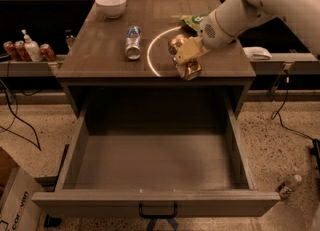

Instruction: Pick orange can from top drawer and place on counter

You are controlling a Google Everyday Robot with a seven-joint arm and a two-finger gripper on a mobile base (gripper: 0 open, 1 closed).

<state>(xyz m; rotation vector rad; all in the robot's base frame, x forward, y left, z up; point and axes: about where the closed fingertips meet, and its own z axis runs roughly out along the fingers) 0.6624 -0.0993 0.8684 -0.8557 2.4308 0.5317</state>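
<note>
Over counter [100, 55] near edge, right of centre: gripper [183, 55] clamped on can [190, 69], can tilted.

Can is out of drawer [150, 167], which stands open w/ nothing visible inside. Step in hand: placing. Carry can farther onto counter, approx. inside arc [150, 57], before lowering. Bring it upright, seat base flat, then release; dented can may rock or roll off near edge. Avoid silver-blue can [133, 42] lying at left and green bag [192, 21] beyond. Bowl [110, 4] at far left. Surface: flat wood-grain. Room: red cans [15, 50] on left shelf, cables on speckled floor.
</note>
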